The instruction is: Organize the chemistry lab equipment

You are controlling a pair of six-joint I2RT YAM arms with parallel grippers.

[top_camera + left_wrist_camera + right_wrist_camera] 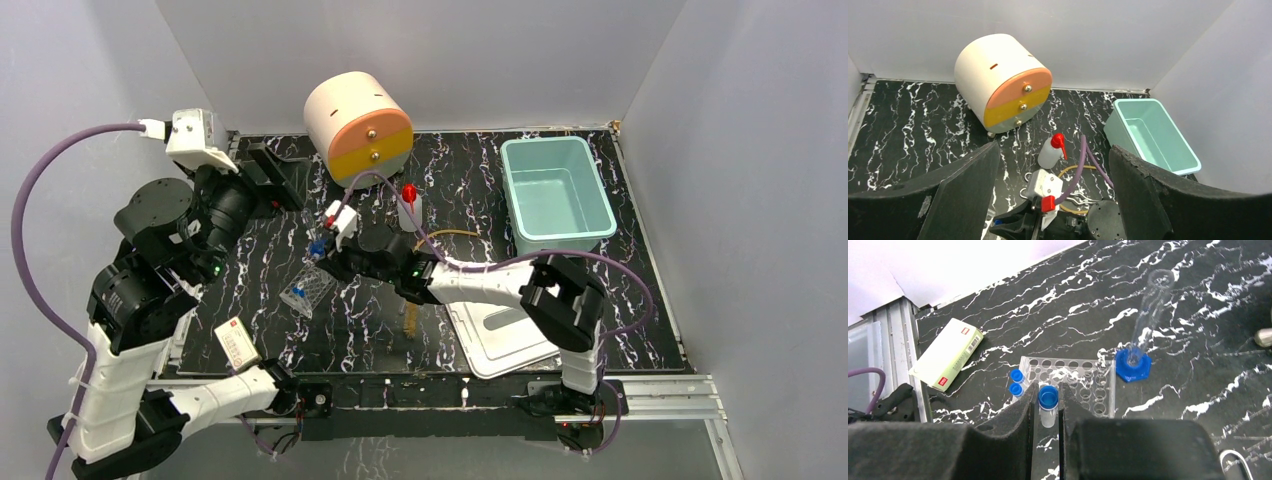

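My right gripper (pixel 1048 390) is shut on a small clear blue-capped test tube (pixel 1048 401) and holds it upright just above the near edge of the clear tube rack (pixel 1083 382). Two more blue-capped tubes (pixel 1016 382) stand at the rack's left end. In the top view the right gripper (pixel 322 252) sits over the rack (pixel 307 288). My left gripper (pixel 1054 150) is open, empty and raised at the left (pixel 278 175). The white squeeze bottle with red nozzle (pixel 1050 152) stands beyond the tan tubing loop (pixel 1071 170) and the metal forceps (pixel 1075 198). The brown brush (pixel 410 320) lies near the front.
A drum-shaped drawer unit (pixel 358 125) stands at the back. A teal bin (pixel 555 195) is at the back right, and its white lid (pixel 495 335) lies at the front. A clear cylinder on a blue base (pixel 1143 340) stands behind the rack. A small box (pixel 238 343) lies front left.
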